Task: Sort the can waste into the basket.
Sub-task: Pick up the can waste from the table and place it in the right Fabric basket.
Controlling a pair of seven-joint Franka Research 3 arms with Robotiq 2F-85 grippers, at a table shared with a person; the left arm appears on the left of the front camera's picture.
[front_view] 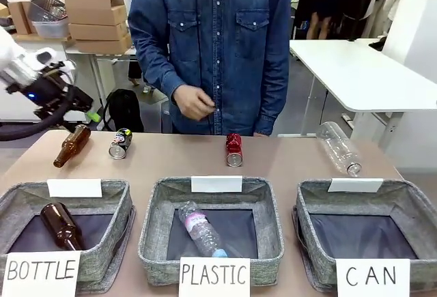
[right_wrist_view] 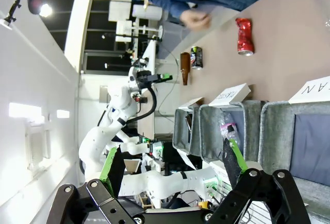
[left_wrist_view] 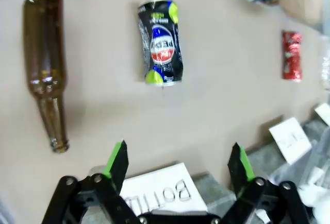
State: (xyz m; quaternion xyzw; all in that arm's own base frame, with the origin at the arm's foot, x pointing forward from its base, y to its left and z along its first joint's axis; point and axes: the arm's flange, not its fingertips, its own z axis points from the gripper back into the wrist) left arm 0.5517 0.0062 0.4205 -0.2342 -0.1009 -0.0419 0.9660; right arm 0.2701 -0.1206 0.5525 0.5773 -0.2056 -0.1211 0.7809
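A dented dark can point(front_view: 120, 143) with yellow-green print lies on the brown table at the back left, beside a brown glass bottle point(front_view: 72, 145). A red can point(front_view: 234, 149) lies at the back middle, in front of the person. The grey CAN basket point(front_view: 308, 205) stands at the front right with nothing in it. My left gripper point(front_view: 92, 114) hovers open above the table's back left corner. In the left wrist view the dark can point(left_wrist_view: 160, 42) lies ahead of the open left gripper point(left_wrist_view: 178, 165), apart from it. My right gripper point(right_wrist_view: 172, 165) is open and holds nothing, far from the red can point(right_wrist_view: 244, 36).
A BOTTLE basket point(front_view: 121, 205) at the front left holds a brown bottle. The PLASTIC basket point(front_view: 153, 208) in the middle holds a clear bottle. Another clear plastic bottle point(front_view: 339, 148) lies at the back right. The person's hand point(front_view: 193, 102) hangs above the table's far edge.
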